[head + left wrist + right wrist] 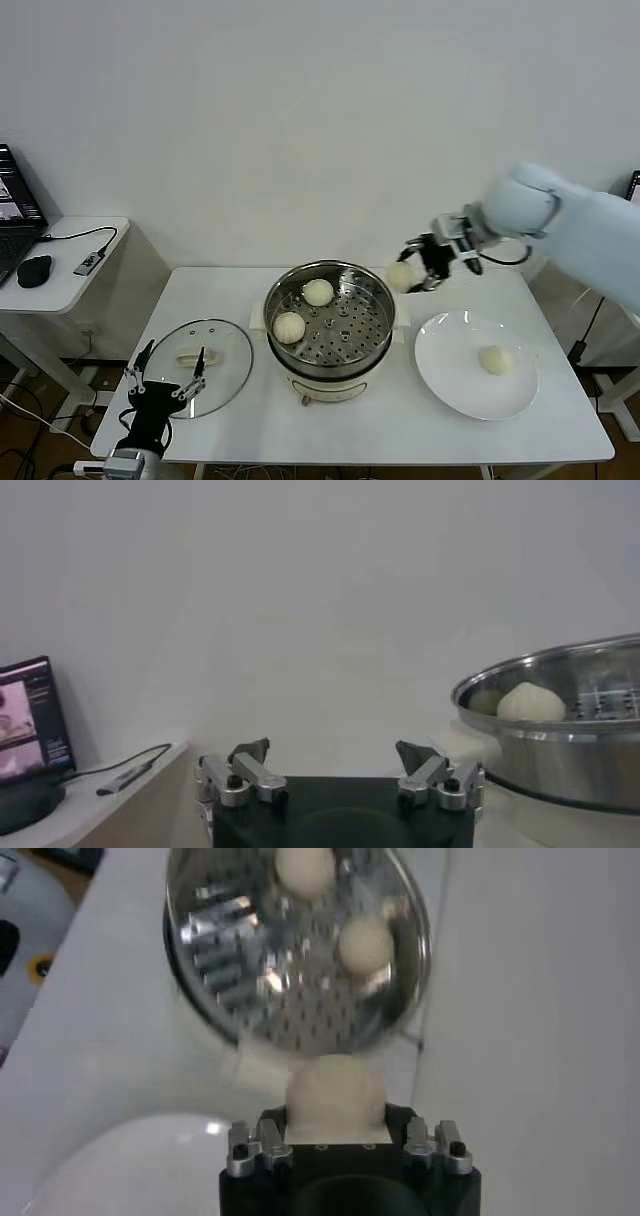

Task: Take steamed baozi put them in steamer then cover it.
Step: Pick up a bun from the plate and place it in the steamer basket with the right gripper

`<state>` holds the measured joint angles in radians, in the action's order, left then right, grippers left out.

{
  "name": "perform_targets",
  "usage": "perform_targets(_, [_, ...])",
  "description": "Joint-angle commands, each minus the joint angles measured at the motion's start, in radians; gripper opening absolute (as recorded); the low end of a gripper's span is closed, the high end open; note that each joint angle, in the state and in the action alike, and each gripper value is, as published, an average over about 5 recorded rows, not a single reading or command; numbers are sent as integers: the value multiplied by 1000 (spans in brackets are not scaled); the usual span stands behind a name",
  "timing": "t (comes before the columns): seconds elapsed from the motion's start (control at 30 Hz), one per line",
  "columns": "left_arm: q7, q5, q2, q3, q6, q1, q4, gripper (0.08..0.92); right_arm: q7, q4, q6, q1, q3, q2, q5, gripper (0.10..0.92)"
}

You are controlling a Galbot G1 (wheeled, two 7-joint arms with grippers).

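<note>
White table [400, 430]: steamer [330, 325] at centre, glass cover [195, 368] flat at near left, white plate [450, 385] on right.

two cream baozi [303, 309] sit in the steel steamer [330, 312]; the glass cover [196, 376] lies flat beside it.

Steamer [330, 325] at table [400, 430] centre, holding two baozi [318, 292] [289, 326] at 11 and 9 o'clock on its tray. Cover [195, 378] flat at the steamer's 9 o'clock, left gripper [170, 385] above its near edge. Plate [476, 364] at 3 o'clock, bearing one baozi [496, 360]. Fourth baozi [403, 276] in right gripper [425, 268], above the steamer's rim at 2 o'clock.
</note>
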<state>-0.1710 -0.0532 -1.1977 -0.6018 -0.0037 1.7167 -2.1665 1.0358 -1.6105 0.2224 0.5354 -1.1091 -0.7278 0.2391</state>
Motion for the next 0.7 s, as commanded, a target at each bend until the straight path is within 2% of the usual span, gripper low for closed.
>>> perform_targets(0.03, [-3, -3, -9, -19, -1, -3, 4, 823, -40, 27, -144, 50, -151, -260, -10, 611])
perform_targets(0.27, [-6, -11, -20, -26, -4, -7, 9, 823, -40, 84, -331, 22, -200, -354, -163, 618])
perform_targets(0.7, [-11, -22, -22, -36, -16, -5, 14, 823, -8, 108, -507, -1, -244, -378, -297, 628])
